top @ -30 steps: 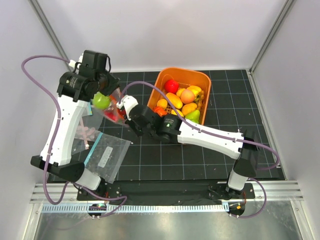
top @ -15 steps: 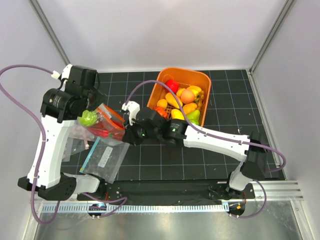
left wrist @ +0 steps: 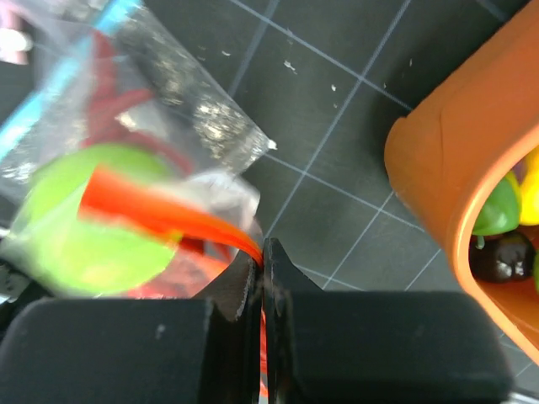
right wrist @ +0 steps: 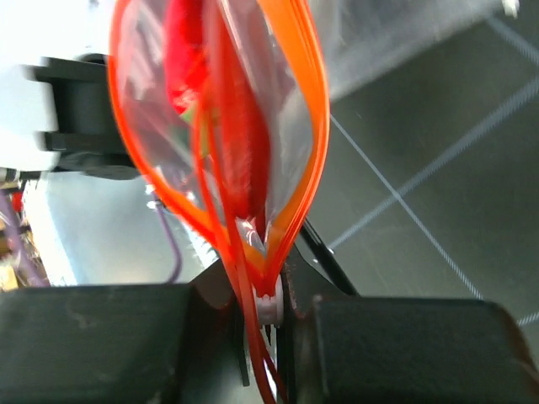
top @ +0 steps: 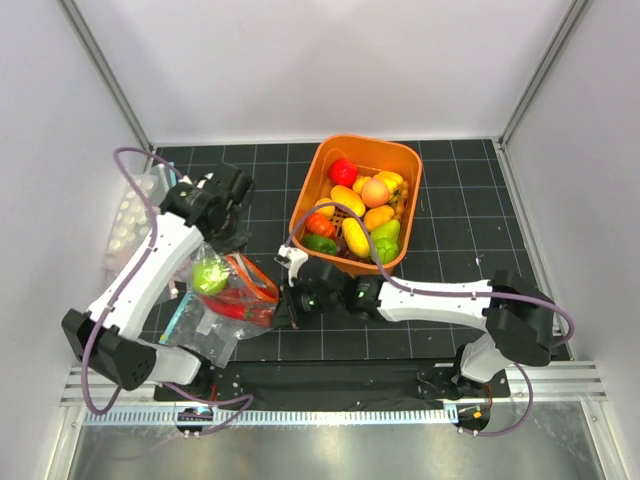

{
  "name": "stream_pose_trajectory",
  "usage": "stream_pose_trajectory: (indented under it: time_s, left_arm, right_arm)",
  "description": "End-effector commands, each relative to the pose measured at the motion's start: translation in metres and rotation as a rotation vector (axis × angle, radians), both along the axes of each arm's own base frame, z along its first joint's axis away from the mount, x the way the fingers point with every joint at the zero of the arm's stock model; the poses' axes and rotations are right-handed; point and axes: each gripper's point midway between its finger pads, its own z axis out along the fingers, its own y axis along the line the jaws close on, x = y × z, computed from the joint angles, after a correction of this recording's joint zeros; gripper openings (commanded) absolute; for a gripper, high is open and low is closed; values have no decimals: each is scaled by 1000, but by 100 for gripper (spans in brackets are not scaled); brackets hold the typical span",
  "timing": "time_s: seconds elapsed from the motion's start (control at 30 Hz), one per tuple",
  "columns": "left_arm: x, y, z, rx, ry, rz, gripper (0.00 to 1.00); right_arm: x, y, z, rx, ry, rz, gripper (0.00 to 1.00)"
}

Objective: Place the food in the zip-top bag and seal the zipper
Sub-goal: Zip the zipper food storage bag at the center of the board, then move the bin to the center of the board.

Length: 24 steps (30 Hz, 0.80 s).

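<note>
Your left gripper (left wrist: 263,252) and right gripper (right wrist: 268,286) each pinch the narrow red-orange zipper strip (right wrist: 295,126), its lips bowed apart. Over the black gridded mat (top: 450,180), the clear crinkly plastic bag (top: 225,322) holds the round light-green fruit (top: 209,277) and long red pepper (top: 236,310).

White panel walls (top: 330,60) close in three sides, met at the back corners by slim metal posts (top: 105,72). The table is covered by a black mat (top: 455,235) ruled with a pale grid, evenly lit, shadows soft. Along the near edge runs a ribbed metal rail (top: 575,385), then a dull grey sheet (top: 330,455).
</note>
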Motion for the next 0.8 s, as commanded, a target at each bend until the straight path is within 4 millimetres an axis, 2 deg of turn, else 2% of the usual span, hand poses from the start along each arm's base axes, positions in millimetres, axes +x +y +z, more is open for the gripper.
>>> stream_pose_trajectory:
  time_s: [0.0, 0.1, 0.17, 0.2, 0.3, 0.33, 0.37, 0.4, 0.47, 0.53, 0.57, 0.63, 0.67, 0.73, 0.77]
  left_arm:
    - [44, -30, -2, -74, -139, -41, 0]
    - [57, -50, -9, -97, -146, -95, 0]
    - [65, -66, -18, -115, -130, -131, 0]
    - [68, -72, -19, -123, -129, -154, 0]
    - [78, -108, -22, -166, -149, -228, 0]
    - [78, -115, -23, -168, -150, -255, 0]
    - [80, -122, -25, -160, -147, -270, 0]
    - [79, -128, -27, -158, -147, -287, 0]
    - [75, -142, -32, -160, -139, -322, 0]
    - [70, -155, -38, -177, -138, -353, 0]
    - [69, -159, -42, -181, -135, -365, 0]
    - [66, -166, -47, -180, -134, -378, 0]
    - [66, -168, -48, -179, -134, -384, 0]
    - [67, -170, -48, -178, -143, -384, 0]
    - [68, -170, -49, -179, -147, -389, 0]
  right_arm:
    - [-6, -1, -14, 16, 50, -73, 1]
    - [-3, -13, -30, -19, 42, -142, 1]
    - [3, -20, -33, -13, 39, -202, 1]
    - [6, -28, -38, -26, 29, -238, 1]
    - [8, -45, -40, -32, 12, -309, 2]
    - [6, -50, -43, -48, 7, -315, 6]
    - [6, -53, -43, -58, -5, -324, 28]
    - [1, -56, -44, -71, -12, -315, 44]
    - [-4, -67, -47, -116, -15, -307, 64]
    - [-9, -75, -47, -142, -18, -282, 72]
    - [-9, -79, -36, -125, -29, -281, 78]
    - [-5, -94, -29, -157, -62, -304, 85]
    - [-1, -100, -16, -137, -85, -325, 92]
    - [8, -117, -10, -146, -103, -353, 95]
    - [11, -123, 0, -115, -98, -363, 95]
